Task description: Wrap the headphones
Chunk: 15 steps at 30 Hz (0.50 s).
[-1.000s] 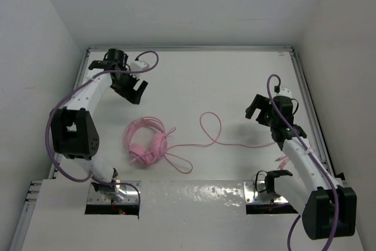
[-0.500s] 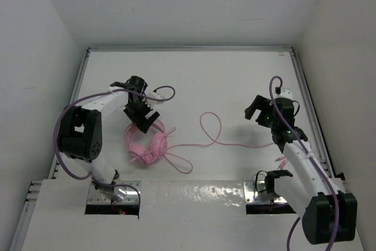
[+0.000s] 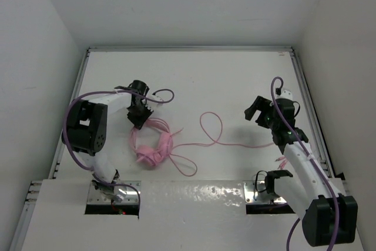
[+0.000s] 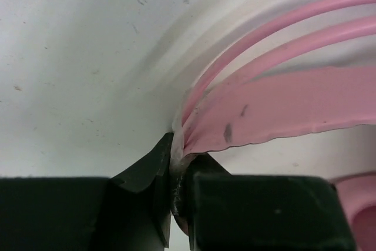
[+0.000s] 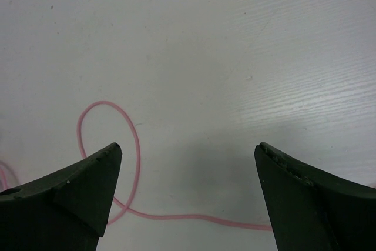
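— Where do the headphones (image 3: 154,145) lie?
— On the table (image 3: 223,74), left of centre, toward the near edge. The left gripper (image 3: 140,121) sits at their far side, clamped on the headband (image 4: 282,104).
— And the cord (image 3: 210,129)?
— It runs right, loops mid-table, then passes under the right arm (image 3: 301,160); its end possibly lies beside that arm.
— The right gripper (image 3: 258,111)?
— Right of the loop, apart from it.

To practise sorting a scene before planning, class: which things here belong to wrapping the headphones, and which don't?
Job: headphones, pink cord, left end effector shut on headband, open right end effector.
Not the job: purple arm cables, table.
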Each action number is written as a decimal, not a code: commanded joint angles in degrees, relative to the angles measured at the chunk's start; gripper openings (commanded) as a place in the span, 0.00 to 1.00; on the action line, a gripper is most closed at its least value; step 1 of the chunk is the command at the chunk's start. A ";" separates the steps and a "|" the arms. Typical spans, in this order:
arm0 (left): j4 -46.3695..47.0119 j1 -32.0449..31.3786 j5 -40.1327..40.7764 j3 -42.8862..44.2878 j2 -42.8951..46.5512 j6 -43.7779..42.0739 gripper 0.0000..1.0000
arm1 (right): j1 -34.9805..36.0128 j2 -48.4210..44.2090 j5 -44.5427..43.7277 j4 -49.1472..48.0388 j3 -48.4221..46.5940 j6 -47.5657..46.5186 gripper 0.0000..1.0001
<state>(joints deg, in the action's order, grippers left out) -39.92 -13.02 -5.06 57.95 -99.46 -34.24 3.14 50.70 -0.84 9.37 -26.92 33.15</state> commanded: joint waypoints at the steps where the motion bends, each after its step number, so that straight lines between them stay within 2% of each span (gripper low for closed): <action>1: -2.42 0.71 -6.88 7.40 0.49 4.17 0.00 | 0.20 -0.34 2.14 -0.49 -2.61 -1.59 0.91; 4: -7.52 1.50 -10.40 15.41 2.07 6.72 0.00 | 1.60 1.24 7.42 -1.28 -4.36 -6.68 0.87; 5: -8.50 1.68 -12.24 21.18 3.38 7.77 0.00 | 2.31 1.86 9.78 -1.45 -5.16 -9.74 0.85; 11: -13.16 2.91 -19.45 41.96 4.71 14.53 0.00 | 13.37 8.80 12.62 3.36 -15.26 -23.01 0.82; 15: -12.12 3.17 -21.04 48.12 4.45 20.43 0.00 | 16.64 11.79 20.67 1.81 -19.49 -21.73 0.88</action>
<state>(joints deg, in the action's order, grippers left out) -49.63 -10.37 -19.31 102.30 -97.43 -21.15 18.85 61.80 12.56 12.45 -43.59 14.74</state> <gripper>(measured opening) 0.086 0.864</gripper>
